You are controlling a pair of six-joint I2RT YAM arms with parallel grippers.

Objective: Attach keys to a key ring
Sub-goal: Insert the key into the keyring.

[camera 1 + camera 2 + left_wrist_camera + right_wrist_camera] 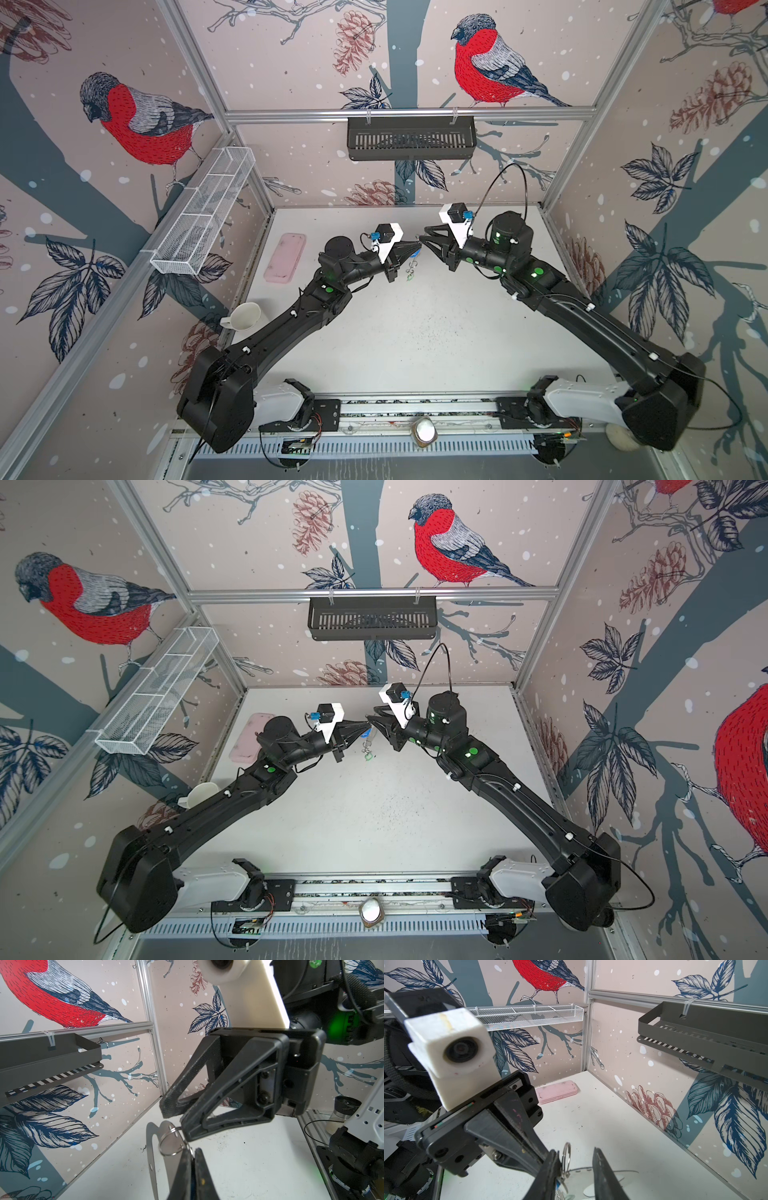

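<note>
both arms are poised over the rear middle of the white counter (415, 340), fingertips nearly meeting.

left gripper (417, 249): fingers are pressed together, and a sliver of the blue oblong plastic tag (367, 731) is pinched between them. a small silver wire ring (160, 1145) projects from these fingertips. the key ring, a thin flat dark-grey metal plate with a large oval cutout (152, 1159), appears threaded on it and hangs upright, clear of the counter. small holes are noted along one edge of the plate.

in both top views a small silver metal key with a green-rimmed plastic tag (410, 274) is seen dangling just under the left fingertips; finer detail cannot be told.

right gripper (576, 1152): fingers are narrowly parted and nothing is clamped. the wire ring stands in the gap, just beside one finger. in the left wrist view one right fingertip (188, 1130) is seen touching the ring.

a pink oblong case (286, 257) lies flat on the counter, well apart, beyond the left arm. a white cup (243, 318) sits near the counter's left edge.
</note>
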